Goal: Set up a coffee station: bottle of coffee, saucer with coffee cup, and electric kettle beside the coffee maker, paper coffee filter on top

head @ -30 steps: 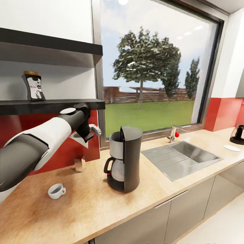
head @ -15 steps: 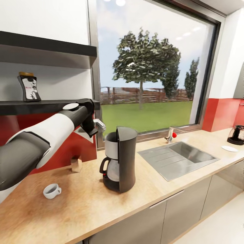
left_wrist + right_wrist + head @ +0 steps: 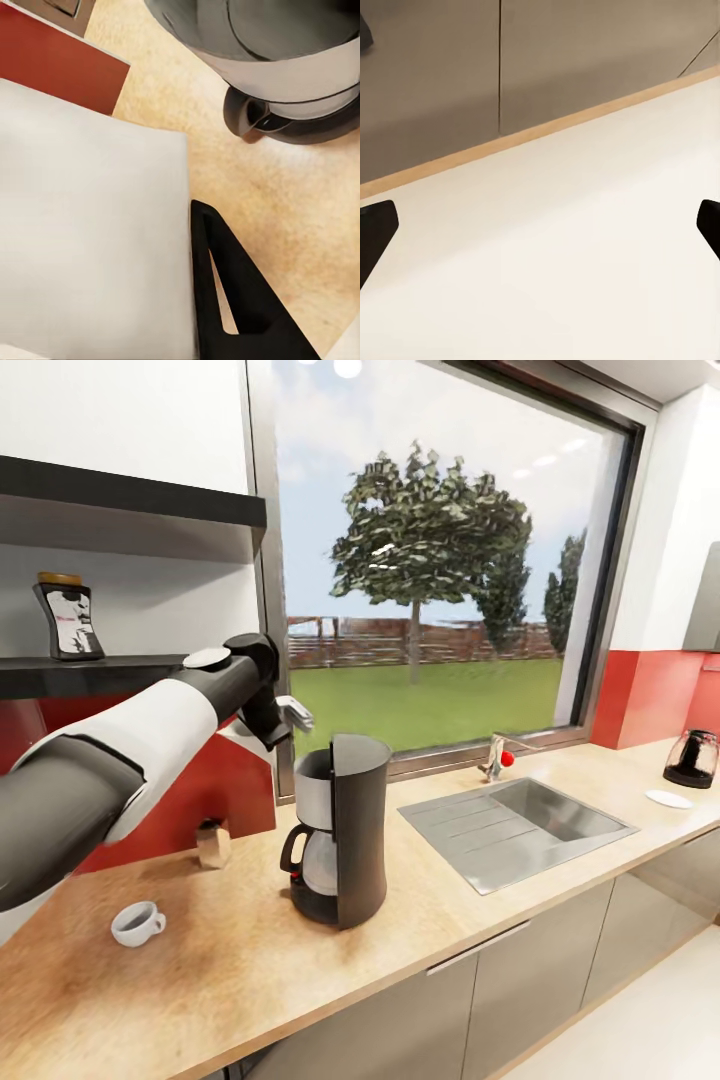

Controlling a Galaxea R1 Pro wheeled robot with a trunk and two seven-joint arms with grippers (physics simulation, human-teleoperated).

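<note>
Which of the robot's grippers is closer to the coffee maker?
Left. The left gripper, holding a white paper filter, hangs just above and beside the coffee maker. The right gripper's fingertips face pale floor and cabinet fronts, away from the countertop.

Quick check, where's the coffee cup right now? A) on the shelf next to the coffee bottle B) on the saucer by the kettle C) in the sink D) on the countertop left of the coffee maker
D: in the head view the coffee cup sits directly on the bare countertop, left of the coffee maker; the saucer lies far off by the electric kettle.
</note>
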